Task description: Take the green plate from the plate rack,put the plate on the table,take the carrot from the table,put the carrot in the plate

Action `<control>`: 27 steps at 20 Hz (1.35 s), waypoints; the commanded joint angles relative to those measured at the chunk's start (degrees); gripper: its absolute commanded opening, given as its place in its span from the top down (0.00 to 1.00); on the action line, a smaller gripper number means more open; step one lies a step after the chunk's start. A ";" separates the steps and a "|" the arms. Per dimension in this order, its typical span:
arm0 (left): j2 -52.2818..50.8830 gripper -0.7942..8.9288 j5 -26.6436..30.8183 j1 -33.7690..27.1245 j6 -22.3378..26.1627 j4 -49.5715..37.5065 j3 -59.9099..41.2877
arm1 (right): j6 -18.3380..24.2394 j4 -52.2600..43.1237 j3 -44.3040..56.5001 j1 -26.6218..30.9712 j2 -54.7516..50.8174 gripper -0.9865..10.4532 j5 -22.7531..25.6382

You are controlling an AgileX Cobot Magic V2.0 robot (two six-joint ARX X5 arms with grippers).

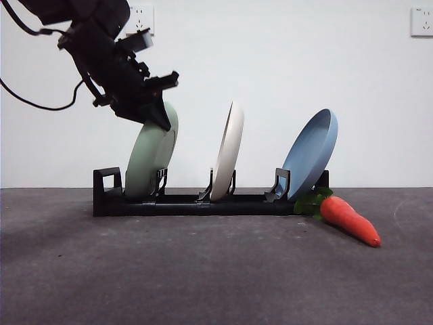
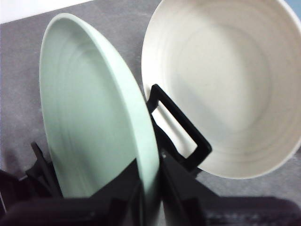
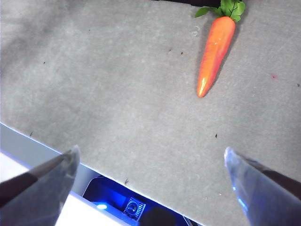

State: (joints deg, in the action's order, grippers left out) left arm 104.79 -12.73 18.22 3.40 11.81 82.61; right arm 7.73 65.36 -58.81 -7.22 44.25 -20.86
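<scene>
The left gripper has its two black jaws closed on the upper rim of the green plate, one jaw on each face, as the left wrist view shows. The plate stands on edge in the end slot of the plate rack, leaning slightly, its lower edge down between the holders. In the same rack, the cream plate stands in the middle slot just beside the green one, and the blue plate leans at the far end. The carrot lies on the table just past the rack's blue-plate end, leaves towards the rack. The right gripper hangs above bare table, jaws spread wide and holding nothing, well apart from the carrot.
</scene>
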 commanded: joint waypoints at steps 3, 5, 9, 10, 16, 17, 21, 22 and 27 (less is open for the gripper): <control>-7.13 0.93 -1.20 0.33 0.63 1.36 -0.04 | -0.31 -0.33 -0.09 -0.13 0.07 0.39 -0.02; -10.99 0.93 -1.20 0.42 0.63 3.54 -0.04 | -0.33 -0.31 -0.09 -0.11 0.07 0.39 -0.02; -20.87 0.93 -1.05 2.47 1.55 13.27 -0.04 | -0.35 -0.31 -0.09 -0.11 0.07 0.39 -0.07; -23.67 0.93 -0.87 3.50 2.54 16.13 -0.04 | -0.35 -0.33 -0.09 -0.13 0.07 0.39 -0.07; -34.16 0.92 17.84 19.30 12.37 35.34 -0.07 | -0.44 -0.37 -0.09 -0.11 0.07 0.39 -0.09; -33.90 0.92 21.77 22.16 13.03 38.25 -0.17 | -0.44 -0.39 -0.09 -0.11 0.07 0.39 -0.15; -33.27 0.92 30.01 30.82 13.31 37.94 -6.27 | -0.81 -0.39 -0.09 -0.13 0.07 0.39 -0.22; -32.96 0.92 33.35 33.05 13.11 36.20 -9.51 | -0.81 -0.39 -0.09 -0.13 0.07 0.39 -0.22; -30.34 0.92 38.10 38.97 14.97 21.79 -26.25 | -1.42 -0.37 -0.09 -0.13 0.07 0.39 -0.26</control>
State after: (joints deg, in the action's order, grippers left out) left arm 74.28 25.02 56.73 16.97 35.31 56.97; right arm 7.03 65.12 -58.81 -7.22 44.34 -21.02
